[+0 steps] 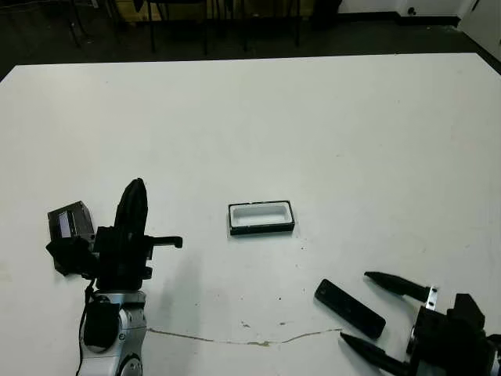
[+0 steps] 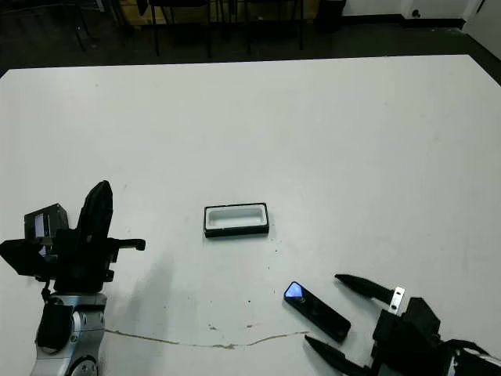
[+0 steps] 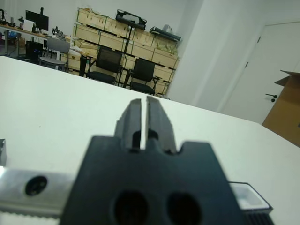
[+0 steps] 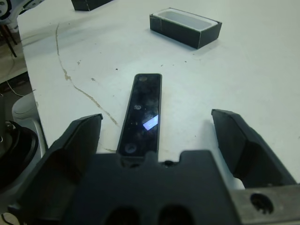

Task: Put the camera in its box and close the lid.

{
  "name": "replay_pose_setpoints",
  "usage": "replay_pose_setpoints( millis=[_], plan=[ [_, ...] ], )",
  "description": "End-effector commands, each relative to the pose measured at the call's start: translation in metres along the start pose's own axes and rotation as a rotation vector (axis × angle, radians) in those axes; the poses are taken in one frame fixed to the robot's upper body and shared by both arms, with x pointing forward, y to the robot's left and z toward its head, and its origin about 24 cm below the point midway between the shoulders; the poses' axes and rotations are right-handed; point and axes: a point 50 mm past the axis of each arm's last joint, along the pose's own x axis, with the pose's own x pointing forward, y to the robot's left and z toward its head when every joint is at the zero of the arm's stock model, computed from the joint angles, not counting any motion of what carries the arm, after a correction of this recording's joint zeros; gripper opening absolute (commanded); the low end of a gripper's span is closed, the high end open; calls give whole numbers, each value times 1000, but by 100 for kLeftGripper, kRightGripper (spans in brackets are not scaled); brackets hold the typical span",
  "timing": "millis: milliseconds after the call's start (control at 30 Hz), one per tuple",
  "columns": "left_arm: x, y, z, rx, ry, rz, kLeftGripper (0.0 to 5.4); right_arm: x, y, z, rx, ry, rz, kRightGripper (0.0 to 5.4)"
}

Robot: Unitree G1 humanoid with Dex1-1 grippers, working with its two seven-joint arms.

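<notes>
The slim black bar-shaped camera (image 4: 143, 112) lies flat on the white counter (image 1: 313, 125) near my front edge, on my right side. Its upper face is glossy, with small round dots along it and a bright bluish patch of reflection (image 2: 294, 292) near the end that points toward the middle of the counter. It lies at a slant to the counter's edge. My right gripper (image 1: 374, 309) is spread wide, its two black fingers (image 1: 395, 283) set apart on either side of the camera's near end, and it holds nothing. From my right wrist view the camera runs straight out between the two fingers; I cannot tell if either finger touches it.

The small shallow rectangular box (image 1: 261, 217), black outside and white inside, sits open toward the middle of the counter, well apart from the camera. Nothing lies in its white lining.

The flat black lid with its pale grey strip (image 1: 71, 220) rests on the counter at my far left, just beside my left arm. My left gripper (image 3: 144, 110) is lifted off the counter, its fingers pressed nearly together with only a thin slit between them, and nothing in them.

A thin brownish crack line (image 1: 235, 340) runs along the counter between my two arms.
</notes>
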Motion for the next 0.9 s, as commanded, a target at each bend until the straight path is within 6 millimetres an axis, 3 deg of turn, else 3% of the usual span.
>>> replay_pose_setpoints(
  millis=[33,267,433,633,900],
  plan=[
    [-13,7,-7,17,72,40,0,-2,3,-7,21,46,13,538],
    [-13,8,-7,24,66,38,0,-5,6,-13,129,81,-43,538],
    [-13,9,-7,22,66,35,0,-7,11,-20,203,108,-249,538],
    [-12,10,-6,26,59,34,0,-6,10,-19,129,75,-368,456],
    [-12,11,-5,31,53,32,0,-8,5,-25,55,135,-228,307]
  ],
)
